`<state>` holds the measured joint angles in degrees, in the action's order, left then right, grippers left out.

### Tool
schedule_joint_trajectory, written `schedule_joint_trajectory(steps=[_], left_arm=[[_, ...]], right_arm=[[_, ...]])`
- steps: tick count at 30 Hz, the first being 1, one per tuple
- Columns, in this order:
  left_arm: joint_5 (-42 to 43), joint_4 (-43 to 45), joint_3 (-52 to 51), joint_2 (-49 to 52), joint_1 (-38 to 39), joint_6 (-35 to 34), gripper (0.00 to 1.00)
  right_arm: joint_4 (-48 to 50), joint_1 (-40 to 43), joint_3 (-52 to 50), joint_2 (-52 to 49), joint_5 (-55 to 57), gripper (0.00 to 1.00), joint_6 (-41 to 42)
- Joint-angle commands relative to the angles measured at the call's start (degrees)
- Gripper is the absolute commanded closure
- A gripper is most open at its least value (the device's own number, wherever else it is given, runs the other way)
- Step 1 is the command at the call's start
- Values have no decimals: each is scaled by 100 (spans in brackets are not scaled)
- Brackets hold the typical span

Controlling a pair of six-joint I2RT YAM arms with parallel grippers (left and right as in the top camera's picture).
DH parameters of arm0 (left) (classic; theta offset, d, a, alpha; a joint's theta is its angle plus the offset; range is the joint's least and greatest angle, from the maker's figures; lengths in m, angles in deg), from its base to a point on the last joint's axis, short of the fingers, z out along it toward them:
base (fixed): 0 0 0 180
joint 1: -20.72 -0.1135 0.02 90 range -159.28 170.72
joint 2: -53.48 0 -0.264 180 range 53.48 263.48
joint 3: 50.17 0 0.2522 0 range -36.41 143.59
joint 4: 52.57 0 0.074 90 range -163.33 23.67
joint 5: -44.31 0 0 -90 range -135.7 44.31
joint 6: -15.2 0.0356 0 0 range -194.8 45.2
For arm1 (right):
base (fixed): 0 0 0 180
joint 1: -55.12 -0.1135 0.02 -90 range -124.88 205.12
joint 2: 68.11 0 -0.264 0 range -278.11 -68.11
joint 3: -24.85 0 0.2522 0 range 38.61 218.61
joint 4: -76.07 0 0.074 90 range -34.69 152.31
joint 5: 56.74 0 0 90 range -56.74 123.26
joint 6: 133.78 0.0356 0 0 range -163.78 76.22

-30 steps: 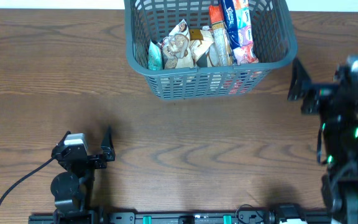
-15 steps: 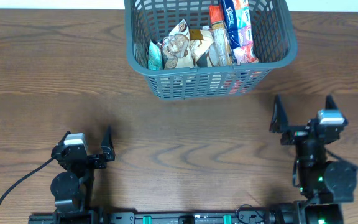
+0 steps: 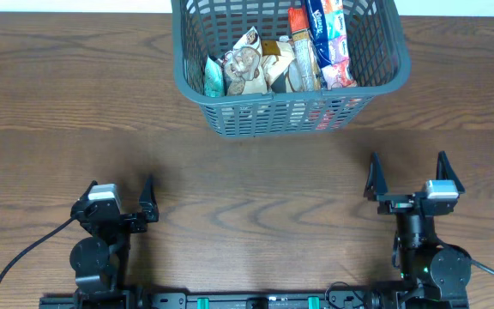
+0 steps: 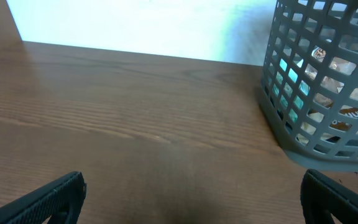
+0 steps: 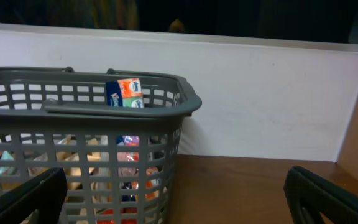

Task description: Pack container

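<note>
The container, a dark grey-blue lattice basket, stands at the far middle of the wooden table and holds several snack packets. It also shows in the left wrist view and the right wrist view. My left gripper is open and empty at the near left, well short of the basket. My right gripper is open and empty at the near right, its fingers pointing toward the basket. In the wrist views both gripper gaps hold nothing.
A white wall runs behind the table's far edge. A black rail with the arm bases lies along the near edge. Bare wooden table stretches between the grippers and the basket.
My right arm has swung down from the right edge to the near right, its open gripper now lower and pointing at the basket. The left arm and the basket have not moved.
</note>
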<state>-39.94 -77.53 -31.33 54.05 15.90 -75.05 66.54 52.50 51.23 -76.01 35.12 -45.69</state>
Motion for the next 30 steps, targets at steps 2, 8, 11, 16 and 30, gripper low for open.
schedule_joint_trajectory(steps=[2, 8, 11, 16, 30], left_arm=[[-44, -20, -160, -35, -26, -70, 1], [-44, -20, -160, -35, -26, -70, 1], [-44, -20, -160, -35, -26, -70, 1], [-44, -20, -160, -35, -26, -70, 1], [-44, -20, -160, -35, -26, -70, 1]], right_arm=[[31, -59, -214, 286, -44, 1, -28], [37, -59, -533, 658, -66, 1, -26], [96, -59, -656, 763, -79, 1, -28], [120, -59, -745, 761, -81, 1, -31], [74, -59, -1193, 761, -42, 1, -50]])
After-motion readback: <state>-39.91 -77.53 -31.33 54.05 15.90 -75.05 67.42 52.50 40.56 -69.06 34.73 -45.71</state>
